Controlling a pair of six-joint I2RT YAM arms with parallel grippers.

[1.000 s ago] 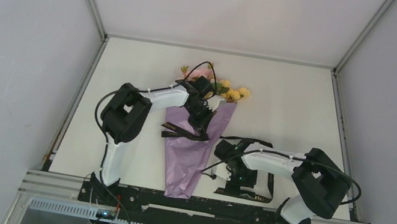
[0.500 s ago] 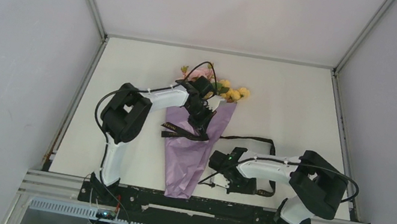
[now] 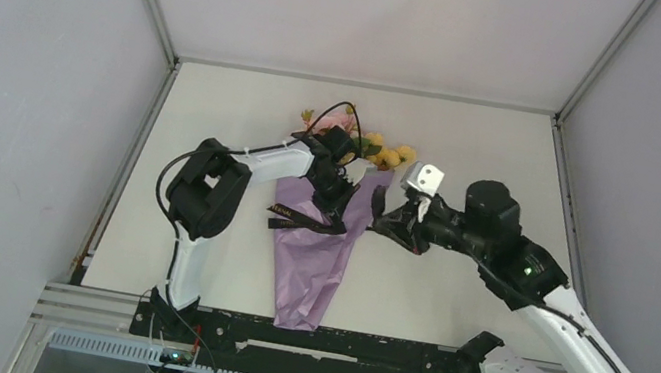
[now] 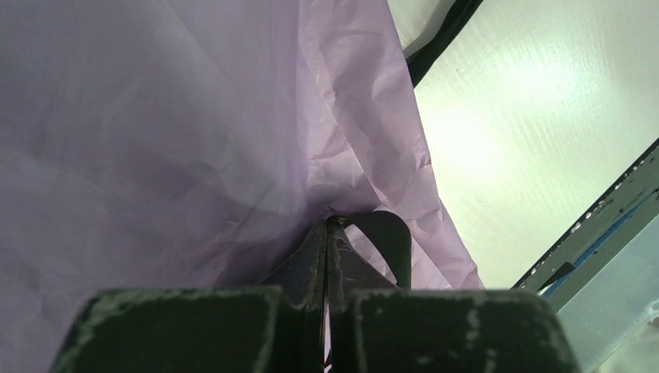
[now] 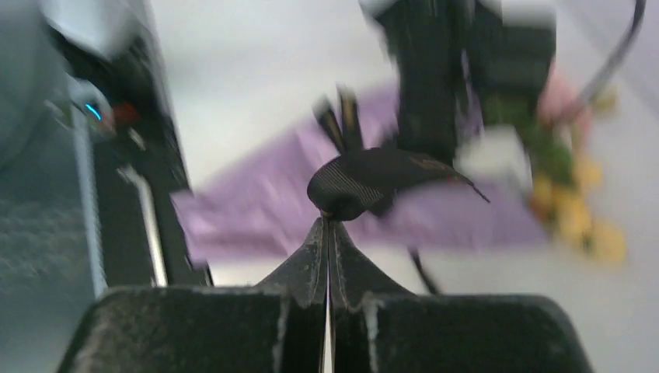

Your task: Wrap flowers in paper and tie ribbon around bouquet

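The bouquet lies mid-table, a cone of lilac paper with its tip toward me and pink and yellow flowers sticking out at the far end. The dark ribbon crosses the cone. My left gripper presses on the cone, shut on the ribbon; its view shows a ribbon loop at the fingertips against the paper. My right gripper hangs just right of the cone, shut on a bunched part of the ribbon. That view is blurred and shows the paper and flowers behind.
The white table is boxed in by grey walls on three sides. A black metal rail runs along the near edge. The left arm's black cable arcs over the blossoms. The left arm's wrist stands close ahead of my right fingers.
My right gripper closed on the ribbon near the table's front edge, then rose and swung to the cone's right side, taking the ribbon off the table. The left arm stayed put.
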